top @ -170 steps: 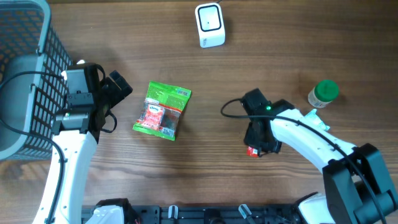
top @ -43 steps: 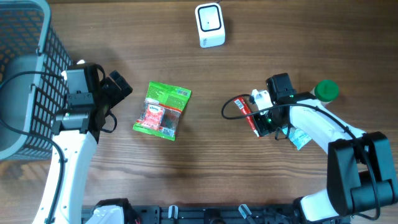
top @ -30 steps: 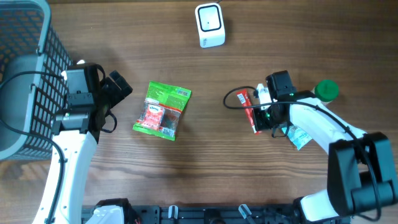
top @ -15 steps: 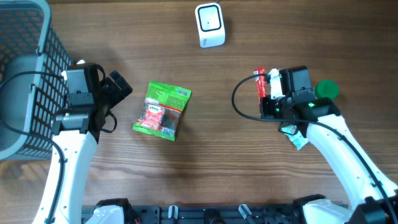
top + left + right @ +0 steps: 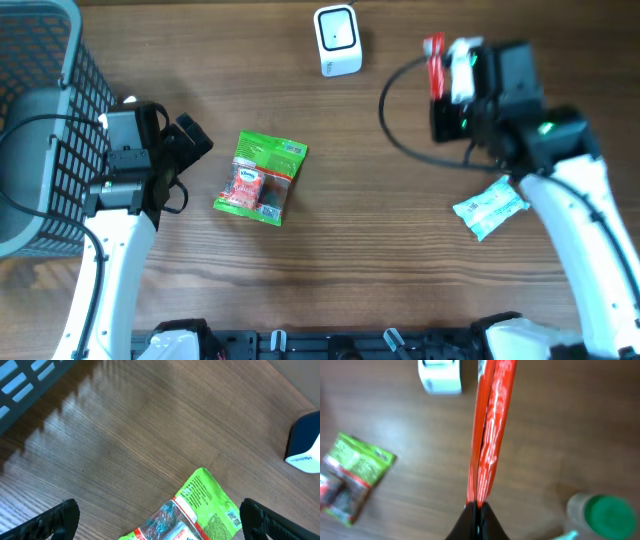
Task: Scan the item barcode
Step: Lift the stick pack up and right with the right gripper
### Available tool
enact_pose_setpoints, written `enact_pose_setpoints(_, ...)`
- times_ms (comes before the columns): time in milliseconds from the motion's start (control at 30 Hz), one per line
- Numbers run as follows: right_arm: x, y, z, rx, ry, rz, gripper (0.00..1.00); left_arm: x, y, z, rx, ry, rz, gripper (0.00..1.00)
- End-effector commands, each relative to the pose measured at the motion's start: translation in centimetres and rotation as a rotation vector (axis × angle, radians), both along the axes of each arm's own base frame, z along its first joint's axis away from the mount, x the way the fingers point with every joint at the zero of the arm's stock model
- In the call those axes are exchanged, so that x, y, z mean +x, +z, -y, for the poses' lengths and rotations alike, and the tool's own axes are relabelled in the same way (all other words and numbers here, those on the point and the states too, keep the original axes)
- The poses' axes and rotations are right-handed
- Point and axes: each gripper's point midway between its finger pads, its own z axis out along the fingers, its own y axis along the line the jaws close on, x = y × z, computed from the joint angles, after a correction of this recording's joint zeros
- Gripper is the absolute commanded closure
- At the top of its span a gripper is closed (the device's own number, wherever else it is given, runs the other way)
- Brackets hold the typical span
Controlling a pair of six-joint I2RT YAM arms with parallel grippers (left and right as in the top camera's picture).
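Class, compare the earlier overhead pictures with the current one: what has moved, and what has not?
The right gripper, jaws shut on the red packet, lifted it off the table and carried it toward the white scanner. The green tissue pack, scanner and open left gripper stayed put.

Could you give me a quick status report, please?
Left tool open, empty, beside green tissue pack. Right tool shut on red packet, held off the table, right of white scanner. Tissue pack between them.

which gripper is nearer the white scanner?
Right. The right gripper, shut on the red packet, sits right of the scanner; the left gripper is far off beside the green pack.
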Motion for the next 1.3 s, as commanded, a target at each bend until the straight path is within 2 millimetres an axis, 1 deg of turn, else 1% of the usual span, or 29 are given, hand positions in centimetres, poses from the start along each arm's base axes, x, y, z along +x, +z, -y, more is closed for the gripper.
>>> enact_pose_setpoints(0,3.3,2.9,-0.7,-0.054,0.044,0.025,0.96,0.0,0.1,-0.4,0.013,0.006,0.002,0.0)
enact_pose_setpoints(33,4.8,3.2,-1.2,-0.069,0.06,0.011,0.96,0.0,0.1,-0.4,0.013,0.006,0.002,0.0)
enact_pose_setpoints(67,5.4,3.1,-1.5,-0.079,0.075,0.003,0.96,0.0,0.1,-0.4,0.013,0.006,0.002,0.0)
enact_pose_setpoints(133,7.3,2.1,-2.6,-0.124,0.119,-0.012,0.96,0.0,0.1,-0.4,0.013,0.006,0.003,0.0)
enact_pose_setpoints(200,8.7,0.4,-2.8,-0.208,0.12,-0.02,0.96,0.0,0.1,-0.4,0.013,0.006,0.002,0.0)
enact_pose_setpoints(300,10.2,-2.7,-3.1,-0.358,0.13,-0.05,0.96,0.0,0.1,-0.4,0.013,0.006,0.002,0.0)
enact_pose_setpoints(333,11.1,-4.5,-3.8,-0.421,0.155,-0.059,0.96,0.0,0.1,-0.4,0.013,0.006,0.003,0.0)
enact_pose_setpoints(433,13.1,-7.0,-4.5,-0.546,0.139,-0.041,0.96,0.0,0.1,-0.4,0.013,0.006,0.002,0.0)
enact_pose_setpoints(467,13.7,-7.5,-4.7,-0.581,0.141,-0.029,0.96,0.0,0.1,-0.4,0.013,0.006,0.002,0.0)
enact_pose_setpoints(500,14.3,-8.3,-5.4,-0.607,0.165,-0.017,0.96,0.0,0.1,-0.4,0.013,0.006,0.003,0.0)
enact_pose_setpoints(600,15.9,-9.3,-7.0,-0.625,0.213,0.031,0.96,0.0,0.1,-0.4,0.013,0.006,0.003,0.0)
enact_pose_setpoints(667,16.9,-9.5,-7.6,-0.637,0.212,0.067,0.96,0.0,0.1,-0.4,0.013,0.006,0.002,0.0)
enact_pose_setpoints(800,18.2,-10.0,-8.2,-0.644,0.218,0.11,0.96,0.0,0.1,-0.4,0.013,0.006,0.002,0.0)
enact_pose_setpoints(900,19.2,-10.4,-8.0,-0.694,0.211,0.134,0.96,0.0,0.1,-0.4,0.013,0.006,0.002,0.0)
enact_pose_setpoints(967,19.7,-11.1,-8.4,-0.711,0.235,0.139,0.96,0.0,0.1,-0.4,0.013,0.006,0.002,0.0)
enact_pose_setpoints(1033,20.1,-12.2,-8.8,-0.748,0.268,0.138,0.96,0.0,0.1,-0.4,0.013,0.006,0.003,0.0)
enact_pose_setpoints(1267,21.0,-15.2,-8.5,-0.89,0.272,0.122,0.96,0.0,0.1,-0.4,0.013,0.006,0.003,0.0)
